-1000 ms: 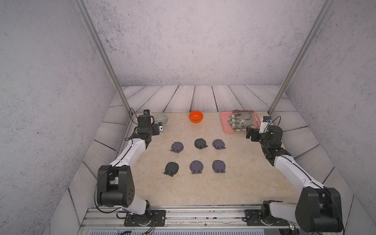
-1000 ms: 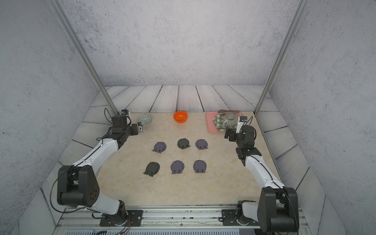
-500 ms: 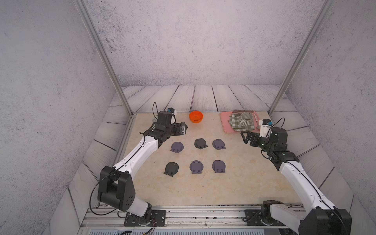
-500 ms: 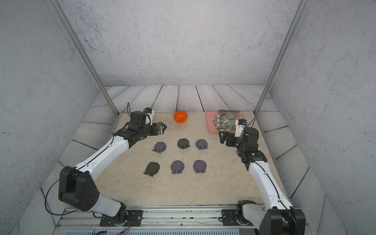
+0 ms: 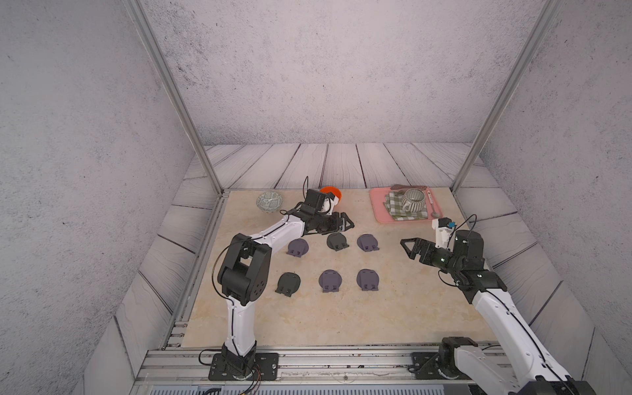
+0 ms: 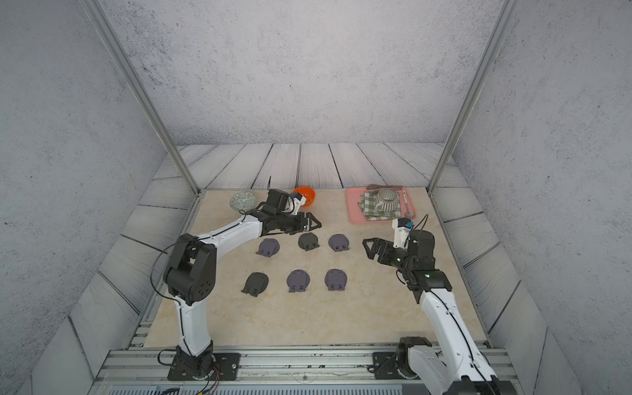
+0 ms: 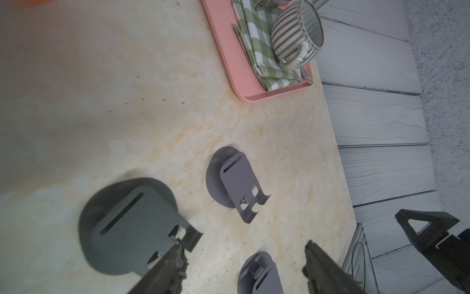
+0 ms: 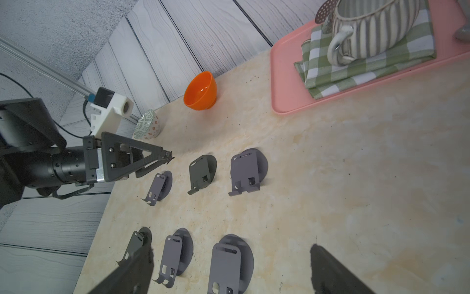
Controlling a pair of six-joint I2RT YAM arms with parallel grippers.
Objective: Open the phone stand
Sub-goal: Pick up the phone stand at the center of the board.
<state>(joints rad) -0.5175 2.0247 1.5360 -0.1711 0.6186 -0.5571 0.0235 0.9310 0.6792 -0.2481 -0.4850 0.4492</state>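
Six folded phone stands lie in two rows of three on the beige table. The back row holds a purple one [image 5: 297,247], a dark grey one [image 5: 337,241] and another purple one [image 5: 367,242]. My left gripper [image 5: 347,223] hovers open just behind the dark grey stand [image 7: 127,224]. Its fingertips are well above the table and do not touch that stand. Nothing is between the fingers. My right gripper [image 5: 408,249] hangs open to the right of the rows and points at them, holding nothing. Bare table lies under it.
An orange bowl [image 5: 331,193] and a patterned bowl [image 5: 269,201] stand at the back, behind the left arm. A pink tray [image 5: 376,212] at the back right carries a checked cloth, a striped cup [image 5: 413,200] and a spoon.
The left arm swung from the back left corner to the back row, and its jaws narrowed a little. The right gripper moved from beside the tray forward and towards the stands.
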